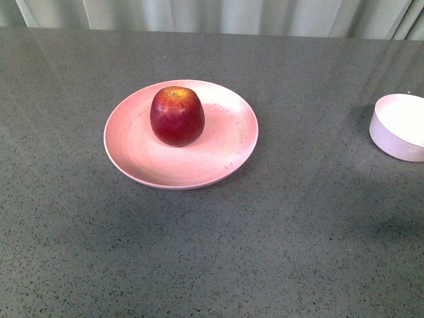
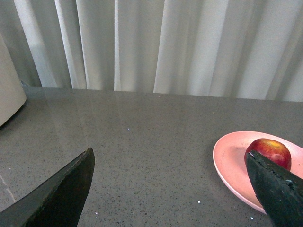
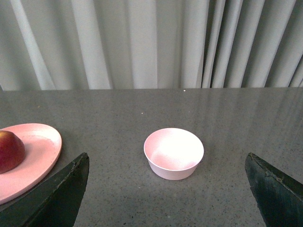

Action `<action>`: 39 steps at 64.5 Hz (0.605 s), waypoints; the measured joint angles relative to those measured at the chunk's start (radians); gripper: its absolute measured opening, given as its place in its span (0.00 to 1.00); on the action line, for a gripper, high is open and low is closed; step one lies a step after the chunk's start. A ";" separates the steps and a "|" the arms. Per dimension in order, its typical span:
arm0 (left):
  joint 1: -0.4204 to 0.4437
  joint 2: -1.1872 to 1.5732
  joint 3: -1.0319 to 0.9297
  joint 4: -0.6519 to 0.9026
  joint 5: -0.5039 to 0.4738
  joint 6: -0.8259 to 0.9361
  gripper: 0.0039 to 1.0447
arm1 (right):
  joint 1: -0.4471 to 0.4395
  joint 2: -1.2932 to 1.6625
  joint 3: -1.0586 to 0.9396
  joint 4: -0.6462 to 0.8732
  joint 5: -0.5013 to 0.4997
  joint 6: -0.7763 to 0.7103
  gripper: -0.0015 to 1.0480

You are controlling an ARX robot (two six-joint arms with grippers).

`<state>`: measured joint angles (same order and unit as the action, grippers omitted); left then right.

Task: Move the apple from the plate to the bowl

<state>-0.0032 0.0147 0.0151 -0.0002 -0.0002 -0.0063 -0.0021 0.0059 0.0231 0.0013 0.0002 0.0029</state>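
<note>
Reaching is judged the step in hand — apple point(image 1: 177, 116) is seated on plate point(image 1: 218, 165), bowl point(image 1: 397, 126) well apart. Left gripper point(image 2: 169, 152) and right gripper point(image 3: 166, 155) are spread wide, empty; the left is best centred around the apple's middle before closing.

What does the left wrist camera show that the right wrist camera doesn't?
Only the left wrist view: a pale rounded object cut off by the frame, and the open left gripper. Only the right wrist view: the empty bowl and the open right gripper. Both: the apple on the plate, the grey table, the curtain.
</note>
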 joint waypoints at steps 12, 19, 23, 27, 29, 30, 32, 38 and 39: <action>0.000 0.000 0.000 0.000 0.000 0.000 0.92 | 0.000 0.000 0.000 0.000 0.000 0.000 0.91; 0.000 0.000 0.000 0.000 0.000 0.000 0.92 | 0.000 0.000 0.000 0.000 0.000 0.000 0.91; 0.000 0.000 0.000 0.000 0.000 0.000 0.92 | 0.000 0.000 0.000 0.000 0.000 0.000 0.91; 0.000 0.000 0.000 0.000 0.000 0.000 0.92 | 0.000 0.000 0.000 0.000 0.000 0.000 0.91; 0.000 0.000 0.000 0.000 0.000 0.000 0.92 | 0.000 0.000 0.000 0.000 0.000 0.000 0.91; 0.000 0.000 0.000 0.000 0.000 0.000 0.92 | 0.000 0.000 0.000 0.000 0.000 0.000 0.91; 0.000 0.000 0.000 0.000 0.000 0.000 0.92 | 0.000 0.000 0.000 0.000 0.000 0.000 0.91; 0.000 0.000 0.000 0.000 0.000 0.000 0.92 | 0.000 0.000 0.000 0.000 0.000 0.000 0.91; 0.000 0.000 0.000 0.000 0.000 0.000 0.92 | 0.000 0.000 0.000 0.000 0.000 0.000 0.91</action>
<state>-0.0032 0.0147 0.0151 -0.0002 -0.0002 -0.0063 -0.0021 0.0059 0.0231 0.0013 0.0002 0.0029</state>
